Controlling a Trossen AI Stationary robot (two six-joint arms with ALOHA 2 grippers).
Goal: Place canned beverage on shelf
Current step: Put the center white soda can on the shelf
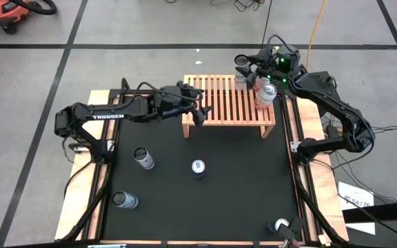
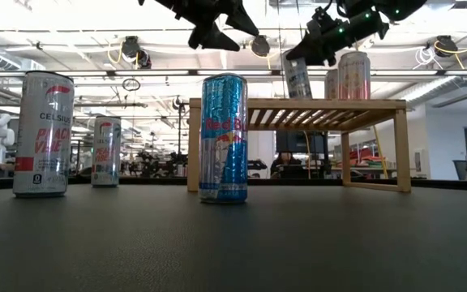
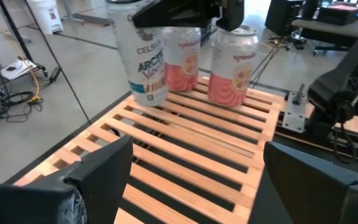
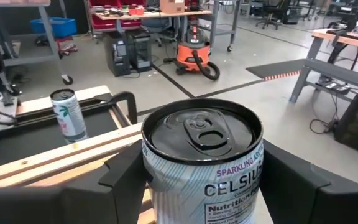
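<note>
— What's the biggest thing on the black table top (image 1: 240, 186)?

— The low light-wood slatted shelf (image 1: 222, 103), at the far edge between the two dark arms. Three cans stand near its far right corner: two pink-and-white Spindrift cans (image 3: 232, 65) and a tall white Celsius can (image 3: 145, 62).

— Who has hold of anything?

— The right gripper (image 1: 248, 72) does; its fingers are clamped around the white Celsius can, one finger on either side of it in the right wrist view. The can is upright over the slats; whether it touches them I cannot tell.

— And the left gripper (image 1: 202, 110)?

— Spread wide and empty, hovering above the shelf's left end.

— What else is on the table?

— A blue-and-silver Red Bull can (image 2: 223, 138) upright in front of the shelf, another white Celsius can (image 2: 43, 134) to the left, a third can (image 2: 106, 151) behind it, and one can (image 1: 281, 224) by the near right edge.
</note>
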